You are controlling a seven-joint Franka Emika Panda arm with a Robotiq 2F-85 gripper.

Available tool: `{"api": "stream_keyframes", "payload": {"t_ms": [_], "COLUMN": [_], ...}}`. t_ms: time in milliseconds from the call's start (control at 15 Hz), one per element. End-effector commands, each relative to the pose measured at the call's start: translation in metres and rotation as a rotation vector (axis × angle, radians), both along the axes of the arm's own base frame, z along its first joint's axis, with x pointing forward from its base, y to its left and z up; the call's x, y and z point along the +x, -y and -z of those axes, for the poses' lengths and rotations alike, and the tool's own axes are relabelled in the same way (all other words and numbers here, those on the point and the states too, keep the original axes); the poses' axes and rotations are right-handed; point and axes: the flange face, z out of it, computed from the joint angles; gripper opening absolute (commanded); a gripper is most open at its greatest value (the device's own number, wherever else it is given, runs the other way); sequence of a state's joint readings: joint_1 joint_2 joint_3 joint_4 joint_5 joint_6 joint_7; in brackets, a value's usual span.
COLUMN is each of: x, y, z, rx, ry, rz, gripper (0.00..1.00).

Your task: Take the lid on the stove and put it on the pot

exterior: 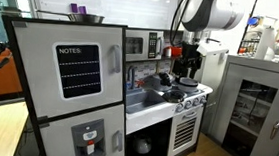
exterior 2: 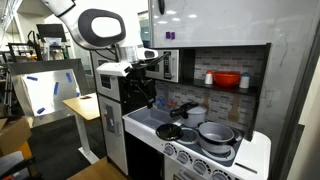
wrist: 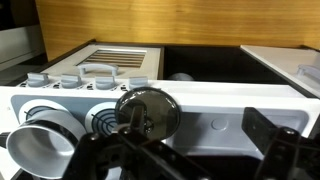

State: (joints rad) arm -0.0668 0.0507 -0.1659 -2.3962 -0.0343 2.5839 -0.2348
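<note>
Hanging above the stove, the fingers are open near the lid, pot beside.

The white toy-kitchen stove is crowded: a small silvery-grey metal pot and a dark round lid stand on its burners, leaving little bare top between them. Above the stove, a dark shelf carrying a red bowl limits room from overhead. Beside the stove, a grey fridge with a "NOTES" board closes that side.
</note>
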Motion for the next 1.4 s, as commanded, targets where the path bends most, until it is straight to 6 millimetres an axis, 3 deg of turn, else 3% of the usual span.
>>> {"api": "stream_keyframes", "payload": {"t_ms": [0, 267, 867, 1333], "x": [0.027, 0.042, 0.038, 0.053], "y": [0.005, 0.009, 0.005, 0.015], "z": [0.016, 0.031, 0.034, 0.06], "rx": [0.007, -0.003, -0.01, 0.005], "ry": [0.006, -0.001, -0.023, 0.008], "rz": [-0.004, 0.002, 0.002, -0.013], "gripper": [1.0, 1.0, 1.0, 1.0]}}
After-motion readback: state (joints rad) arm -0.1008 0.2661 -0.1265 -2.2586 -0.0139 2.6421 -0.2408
